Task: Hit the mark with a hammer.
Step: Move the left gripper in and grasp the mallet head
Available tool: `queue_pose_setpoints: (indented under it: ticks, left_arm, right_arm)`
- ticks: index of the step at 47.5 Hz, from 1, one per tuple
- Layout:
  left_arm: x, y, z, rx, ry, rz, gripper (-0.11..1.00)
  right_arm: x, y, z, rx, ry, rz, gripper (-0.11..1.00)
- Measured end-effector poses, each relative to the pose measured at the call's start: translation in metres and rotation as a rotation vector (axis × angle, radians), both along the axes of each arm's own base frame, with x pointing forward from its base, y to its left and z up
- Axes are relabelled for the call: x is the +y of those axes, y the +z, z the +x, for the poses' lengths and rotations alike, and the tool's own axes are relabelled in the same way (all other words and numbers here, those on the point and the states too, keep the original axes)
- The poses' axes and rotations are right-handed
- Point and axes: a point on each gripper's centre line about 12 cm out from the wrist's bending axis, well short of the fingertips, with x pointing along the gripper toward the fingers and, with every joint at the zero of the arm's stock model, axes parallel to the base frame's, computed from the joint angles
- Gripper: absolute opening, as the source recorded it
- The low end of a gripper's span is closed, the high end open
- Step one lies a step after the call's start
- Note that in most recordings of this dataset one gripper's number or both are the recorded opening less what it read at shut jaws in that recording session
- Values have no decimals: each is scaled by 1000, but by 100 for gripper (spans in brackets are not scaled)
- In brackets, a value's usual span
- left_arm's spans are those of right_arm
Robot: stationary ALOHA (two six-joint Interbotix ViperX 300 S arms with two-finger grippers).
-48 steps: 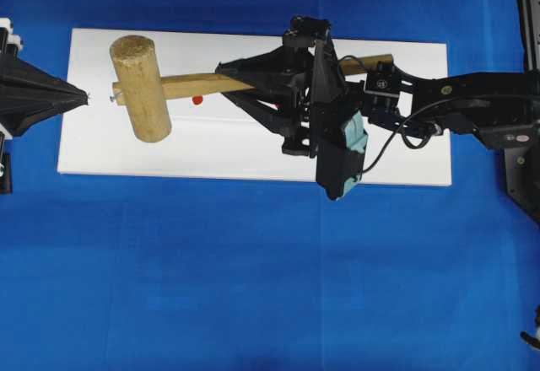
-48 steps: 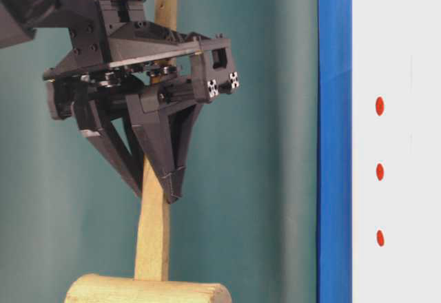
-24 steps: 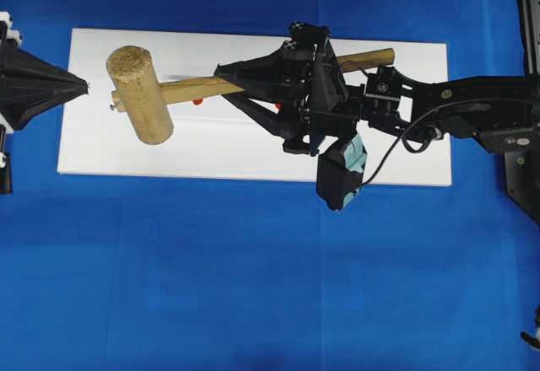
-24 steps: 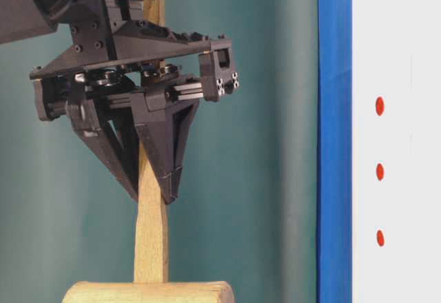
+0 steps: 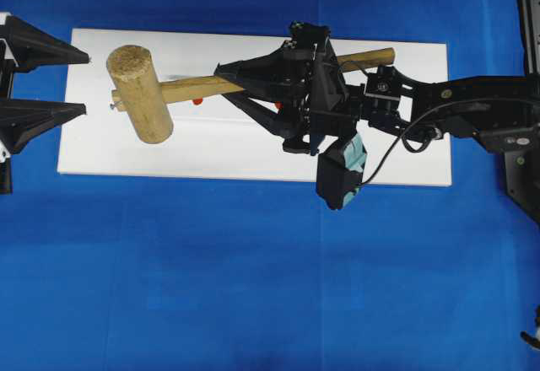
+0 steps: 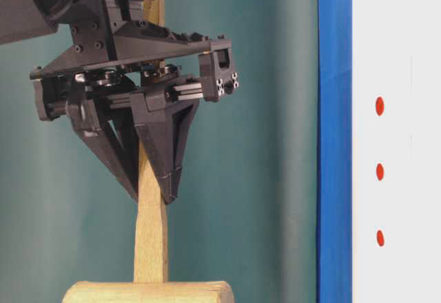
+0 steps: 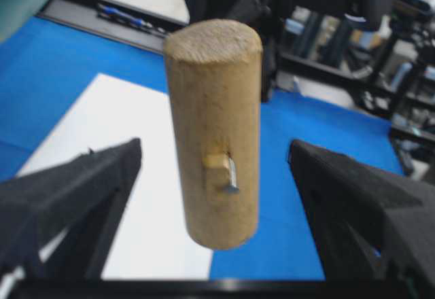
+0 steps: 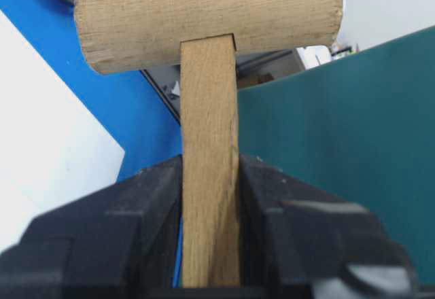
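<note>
Right claw (image 5: 226, 84): I reach in from the right, clamped on the hammer (image 5: 140, 93) handle mid-length.
Left claw (image 5: 80, 82): spread wide at the board's (image 5: 211, 156) left edge, gripping nothing.
Hammer head: aloft over the board's left part, just beyond my left fingertips.
Mark (image 5: 197, 100): peeks out under the handle.
Room: blue cloth (image 5: 253, 278) all around.

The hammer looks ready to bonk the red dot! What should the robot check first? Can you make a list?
1. Right tool shut tight on the hammer handle: ok.
2. Left tool open and clear of the hammer head: ok.
3. Hammer lifted off the white board: ok.
4. Head lined up over the mark: cannot tell; one red dot peeks out beside the handle, not under the head.
5. All three red dots in sight: ok, in the table-level view.
</note>
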Motion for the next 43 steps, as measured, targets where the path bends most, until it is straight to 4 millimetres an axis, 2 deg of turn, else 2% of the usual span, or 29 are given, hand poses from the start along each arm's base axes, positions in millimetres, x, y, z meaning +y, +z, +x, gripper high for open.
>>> queue_pose_setpoints:
  ticks: [6, 19, 34, 39, 43]
  left_arm:
    - [1, -2, 8, -6, 2, -1, 92]
    - [5, -6, 47, 8, 4, -1, 92]
    - [8, -10, 81, 44, 5, -4, 90]
    - [8, -10, 84, 47, 5, -4, 81]
    - [8, -10, 83, 46, 5, -3, 60]
  right_arm:
    - [0, 0, 0, 0, -1, 1, 10]
    - [0, 0, 0, 0, 0, 0, 10]
    - [-1, 0, 0, 0, -2, 1, 10]
    - [-1, 0, 0, 0, -2, 0, 10]
    - [-1, 0, 0, 0, -3, 0, 10]
